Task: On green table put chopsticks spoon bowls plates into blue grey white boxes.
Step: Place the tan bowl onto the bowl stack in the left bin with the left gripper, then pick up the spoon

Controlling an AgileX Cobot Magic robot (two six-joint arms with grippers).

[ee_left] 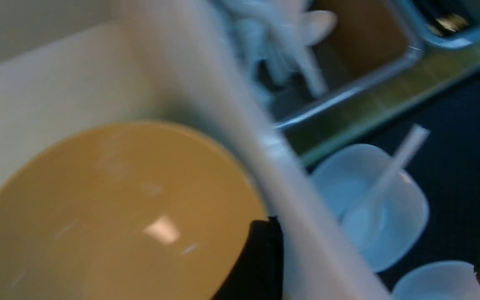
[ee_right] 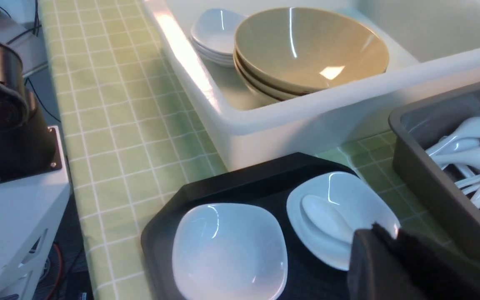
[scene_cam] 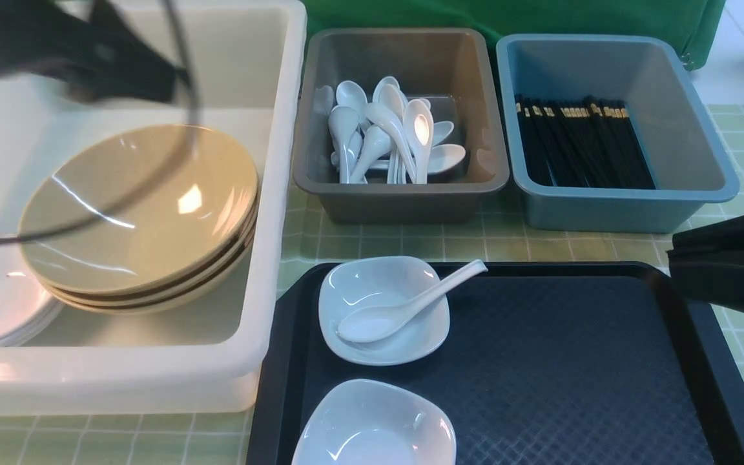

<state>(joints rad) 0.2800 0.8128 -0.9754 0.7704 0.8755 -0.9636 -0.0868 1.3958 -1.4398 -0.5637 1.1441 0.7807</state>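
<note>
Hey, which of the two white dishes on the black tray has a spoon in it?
The farther dish, the one nearer the brownish-grey box: a white spoon lies in it, handle over the rim. The nearer dish is empty.

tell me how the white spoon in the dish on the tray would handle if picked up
The spoon looks glossy and glazed, so probably slippery; gripped by its thin handle, the heavier scoop may swing down. It looks rigid ceramic, likely to chip if dropped. Its handle rests on the plate rim, so a push might slide it off.
</note>
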